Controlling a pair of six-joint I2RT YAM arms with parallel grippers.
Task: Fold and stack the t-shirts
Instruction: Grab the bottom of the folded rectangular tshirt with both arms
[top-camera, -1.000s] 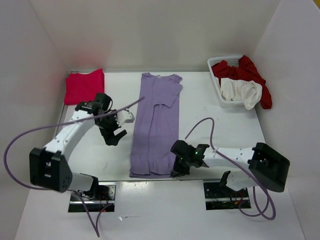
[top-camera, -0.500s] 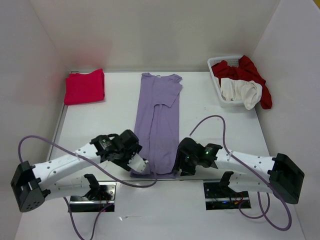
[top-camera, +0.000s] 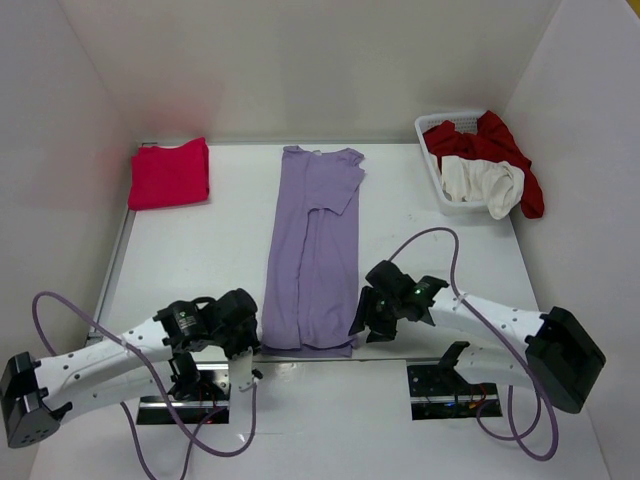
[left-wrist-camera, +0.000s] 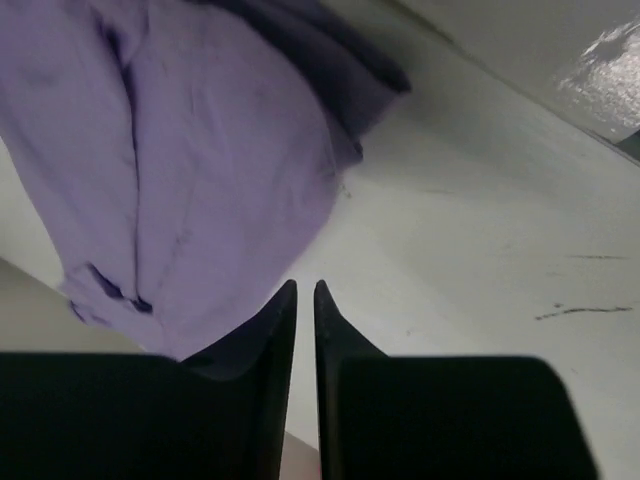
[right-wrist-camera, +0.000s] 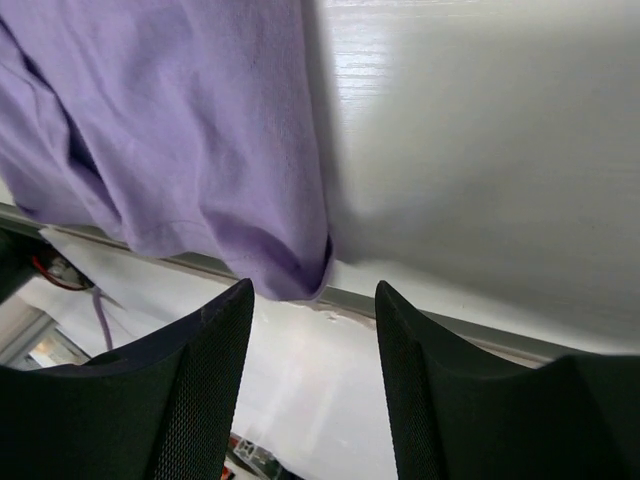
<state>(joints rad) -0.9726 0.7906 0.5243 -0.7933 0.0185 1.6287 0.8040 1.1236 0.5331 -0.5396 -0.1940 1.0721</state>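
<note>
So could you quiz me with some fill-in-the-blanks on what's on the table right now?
1. The long folded t-shirt in the middle of the table is ___ in colour.
2. The pink folded t-shirt lies at the table's far ___ corner.
3. The white lattice basket holds ___ t-shirts: a cream t-shirt and a dark red t-shirt.
4. The right gripper has its jaws ___ at the long shirt's near corner.

Missing words: purple; left; two; open

purple tee (left-wrist-camera: 190, 150): cut at edge | red tee (top-camera: 497, 135): pt. under cream tee (top-camera: 480, 180)
</note>
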